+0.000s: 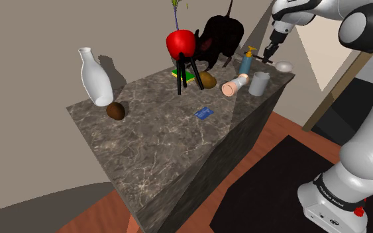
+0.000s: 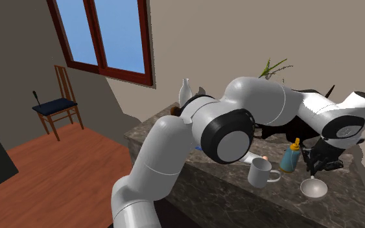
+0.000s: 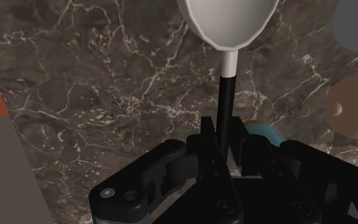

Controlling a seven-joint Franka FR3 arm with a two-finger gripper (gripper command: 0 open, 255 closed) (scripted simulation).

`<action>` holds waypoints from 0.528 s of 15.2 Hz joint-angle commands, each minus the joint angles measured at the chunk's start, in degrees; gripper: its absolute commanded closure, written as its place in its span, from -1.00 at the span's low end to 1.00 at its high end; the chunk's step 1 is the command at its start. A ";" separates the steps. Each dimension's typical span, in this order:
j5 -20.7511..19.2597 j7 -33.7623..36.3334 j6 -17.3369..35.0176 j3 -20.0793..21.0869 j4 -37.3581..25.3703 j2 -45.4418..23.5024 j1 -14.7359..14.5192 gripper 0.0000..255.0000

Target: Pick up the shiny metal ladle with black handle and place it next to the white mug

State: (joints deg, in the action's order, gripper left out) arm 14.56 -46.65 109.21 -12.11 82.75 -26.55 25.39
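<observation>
The all-black two-finger gripper point(image 3: 225, 145) is closest to the wrist camera. Its fingers are narrowed onto the thin black handle of the ladle with a pale grey-white bowl point(image 3: 228, 22). The handle runs straight out from between the fingers, so the bowl lies just ahead of the fingertips, low over the dark veined marble surface point(image 3: 107, 76). Whether the bowl touches that surface cannot be told.

In the second exterior view the bowl lies near the plain white mug point(image 2: 260, 172), on the mug's right and apart from it, close to the surface's edge. A blue bottle with an orange pump top point(image 2: 292, 155) stands upright just behind the mug, between the mug and the gripper.

In the shoulder view a peach-coloured cylinder point(image 1: 233, 87) lies on its side just left of the mug. Further left of the mug stand a red ball on black tripod legs point(image 1: 181, 43) and a black animal figure point(image 1: 219, 34). A small blue card point(image 1: 205, 113) lies flat, well apart from the mug. A tall white vase point(image 1: 93, 76) and a brown egg-shaped thing point(image 1: 115, 111) stand farthest from the mug.
</observation>
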 commanded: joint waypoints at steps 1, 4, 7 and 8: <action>0.17 -0.26 1.22 0.07 0.78 -0.43 0.00 1.00; 0.43 -0.65 3.21 0.17 2.29 -0.96 -0.04 1.00; 0.71 -1.06 5.15 0.30 3.64 -1.59 -0.05 1.00; 0.82 -1.20 5.78 0.34 4.06 -1.83 -0.05 1.00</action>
State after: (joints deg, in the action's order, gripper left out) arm 15.25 -47.70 114.37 -11.82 86.60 -27.96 25.30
